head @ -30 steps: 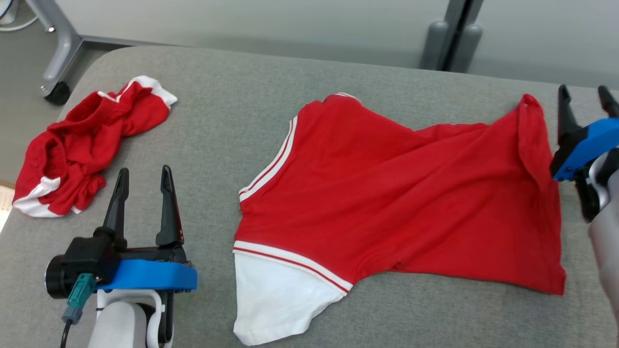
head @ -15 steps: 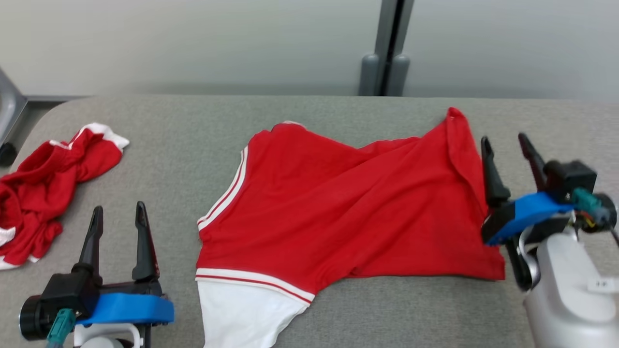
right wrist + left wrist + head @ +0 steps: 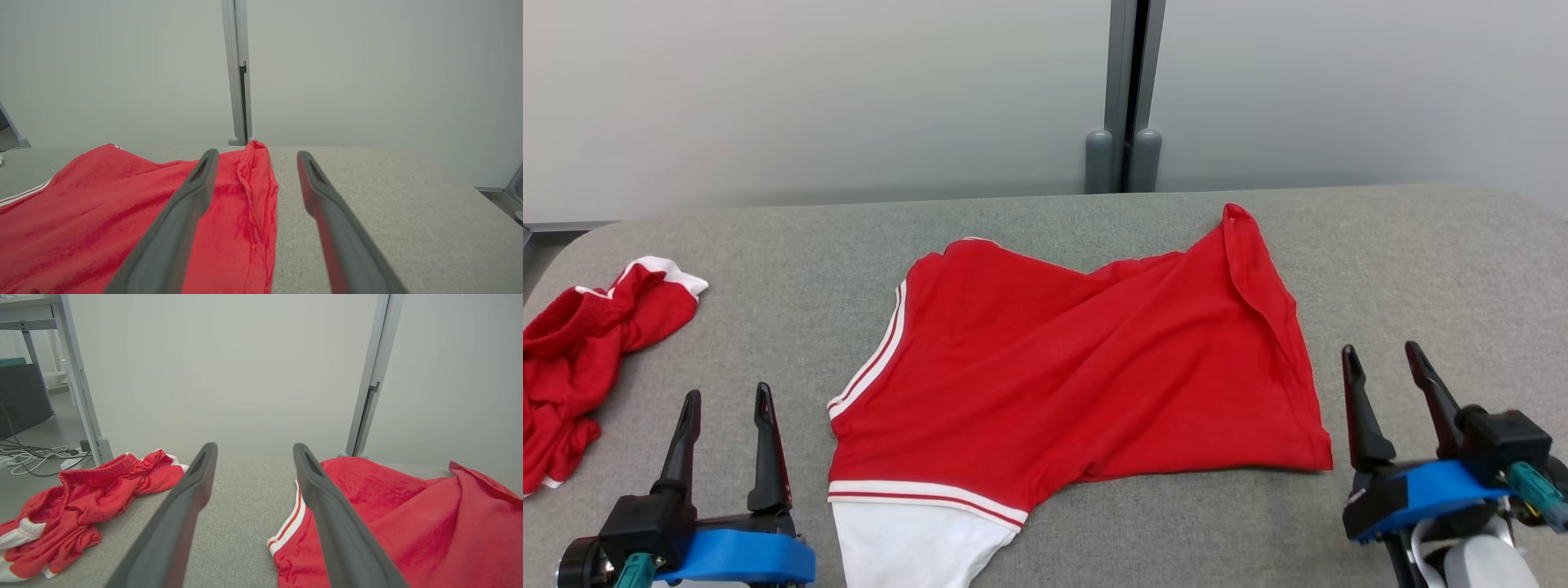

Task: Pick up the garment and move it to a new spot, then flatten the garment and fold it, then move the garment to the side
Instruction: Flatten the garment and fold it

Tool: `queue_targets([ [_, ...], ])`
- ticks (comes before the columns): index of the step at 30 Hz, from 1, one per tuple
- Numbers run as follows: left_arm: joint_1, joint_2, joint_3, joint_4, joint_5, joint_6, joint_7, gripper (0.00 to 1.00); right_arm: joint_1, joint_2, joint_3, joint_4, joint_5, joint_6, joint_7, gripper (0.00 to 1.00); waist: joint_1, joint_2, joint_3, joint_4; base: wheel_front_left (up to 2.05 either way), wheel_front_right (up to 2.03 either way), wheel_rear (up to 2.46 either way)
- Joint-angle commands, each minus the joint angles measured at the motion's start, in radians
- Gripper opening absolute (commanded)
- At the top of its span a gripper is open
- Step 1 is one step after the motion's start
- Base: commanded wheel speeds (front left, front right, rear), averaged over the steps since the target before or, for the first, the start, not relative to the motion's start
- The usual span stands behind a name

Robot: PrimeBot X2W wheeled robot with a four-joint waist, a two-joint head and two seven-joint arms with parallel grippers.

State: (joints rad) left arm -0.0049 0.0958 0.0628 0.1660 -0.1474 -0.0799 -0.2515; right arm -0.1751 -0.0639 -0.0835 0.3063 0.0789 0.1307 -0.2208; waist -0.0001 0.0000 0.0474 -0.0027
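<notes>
The garment is a red shirt with white stripes and a white sleeve, spread in the middle of the grey padded table, its right edge turned over in a fold. My left gripper stands open at the lower left, left of the shirt and clear of it. The left wrist view has the garment to the right of the open left gripper. My right gripper stands open at the lower right, just off the shirt's right hem. From the right wrist, the garment lies left of the right gripper.
A second red and white garment lies crumpled at the table's left end, also as a crumpled heap from the left wrist. A grey post and a pale wall stand behind the table. Bare grey padding lies right of the shirt.
The head camera has swung right and tilted up, shifting the whole picture. My right gripper has drawn back from the shirt's right edge toward the near side. The shirt lies unchanged.
</notes>
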Motion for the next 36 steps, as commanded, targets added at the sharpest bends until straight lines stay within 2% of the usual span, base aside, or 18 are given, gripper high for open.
queue_targets([
  [1,0.007,0.008,0.001,0.0,0.001,0.002,0.002,1.0,0.036,0.006,-0.01,-0.033,-0.002,0.0,0.012,1.0,0.0001,0.0,-0.003,-0.001,0.0,0.0,0.0],
  [8,0.028,0.01,-0.009,0.0,-0.002,0.009,0.009,1.0,0.157,0.014,-0.033,-0.185,0.0,0.0,0.082,1.0,0.0001,0.0,-0.024,0.003,0.0,0.0,0.0],
  [14,0.041,0.017,-0.017,0.005,-0.004,0.011,0.019,1.0,0.204,0.014,-0.027,-0.232,0.027,0.0,0.121,1.0,0.0001,0.0,-0.032,0.01,0.0,0.0,0.0],
  [26,0.04,0.027,-0.029,0.008,-0.009,0.02,0.031,1.0,0.217,0.014,-0.031,-0.232,0.037,0.0,0.128,1.0,0.0001,0.0,-0.033,0.017,0.0,0.0,0.0],
  [36,0.065,0.008,-0.08,0.053,-0.027,0.004,0.08,1.0,0.214,0.014,-0.039,-0.172,0.038,0.0,0.135,1.0,0.0001,0.0,-0.028,0.026,0.0,0.0,0.0],
])
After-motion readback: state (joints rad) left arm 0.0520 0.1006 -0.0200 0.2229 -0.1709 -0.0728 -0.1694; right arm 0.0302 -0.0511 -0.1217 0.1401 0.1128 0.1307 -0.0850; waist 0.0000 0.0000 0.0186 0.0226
